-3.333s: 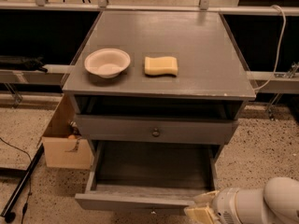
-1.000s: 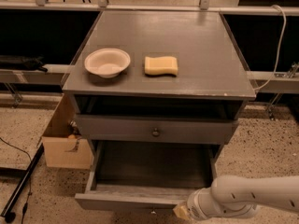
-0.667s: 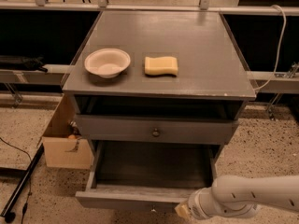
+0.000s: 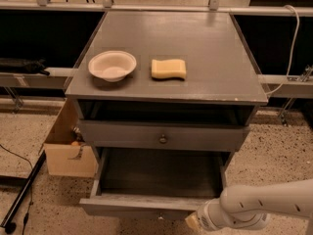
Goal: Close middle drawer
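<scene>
The middle drawer (image 4: 142, 205) of the grey cabinet (image 4: 171, 38) is pulled far out, and its grey-brown box is bare inside. Only the top of its small knob shows, at the bottom edge of the view. My gripper (image 4: 194, 222), a cream tip on a white arm, comes in from the lower right. It is at the right end of the drawer's front, low at the picture's edge. The top drawer (image 4: 163, 137), with a round dark knob, sits above it with a dark gap over it. The bottom drawer is hidden.
A white bowl (image 4: 112, 65) and a yellow sponge (image 4: 168, 68) lie on the cabinet top. An open cardboard box (image 4: 68, 155) stands on the floor at the cabinet's left. A black pole (image 4: 22, 195) lies on the floor further left. A metal rail runs behind.
Since the earliest frame my arm has reached left, bringing the gripper to the drawer front's right end. Over the last second it has barely moved. The drawer stays out.
</scene>
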`<state>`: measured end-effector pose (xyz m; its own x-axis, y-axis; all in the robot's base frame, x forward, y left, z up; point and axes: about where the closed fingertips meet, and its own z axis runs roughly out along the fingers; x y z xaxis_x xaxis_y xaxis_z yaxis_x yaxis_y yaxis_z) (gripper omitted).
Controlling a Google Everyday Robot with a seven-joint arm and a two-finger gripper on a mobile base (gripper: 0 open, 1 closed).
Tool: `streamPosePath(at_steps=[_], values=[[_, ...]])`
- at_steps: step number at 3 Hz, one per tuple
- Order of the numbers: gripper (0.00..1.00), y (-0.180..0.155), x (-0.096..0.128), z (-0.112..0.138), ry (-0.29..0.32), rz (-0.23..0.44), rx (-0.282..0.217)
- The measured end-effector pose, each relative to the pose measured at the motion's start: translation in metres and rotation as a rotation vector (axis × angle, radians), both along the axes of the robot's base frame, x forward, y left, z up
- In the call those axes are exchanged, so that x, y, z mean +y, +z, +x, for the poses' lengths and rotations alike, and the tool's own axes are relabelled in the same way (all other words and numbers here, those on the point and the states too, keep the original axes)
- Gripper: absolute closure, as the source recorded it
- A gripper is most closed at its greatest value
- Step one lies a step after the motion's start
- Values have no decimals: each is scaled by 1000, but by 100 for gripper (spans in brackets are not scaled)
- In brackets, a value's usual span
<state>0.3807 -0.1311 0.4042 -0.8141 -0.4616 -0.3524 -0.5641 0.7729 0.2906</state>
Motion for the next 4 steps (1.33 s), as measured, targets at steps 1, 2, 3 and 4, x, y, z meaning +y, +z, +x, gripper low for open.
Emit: streamPosePath(at_steps=[1,2,3,4], values=[[60,1,0,-1,-4,2,5],[37,6,2,20,-25,2,3],[14,6,2,20,-25,2,3],[14,7,4,47,-45,-4,1]])
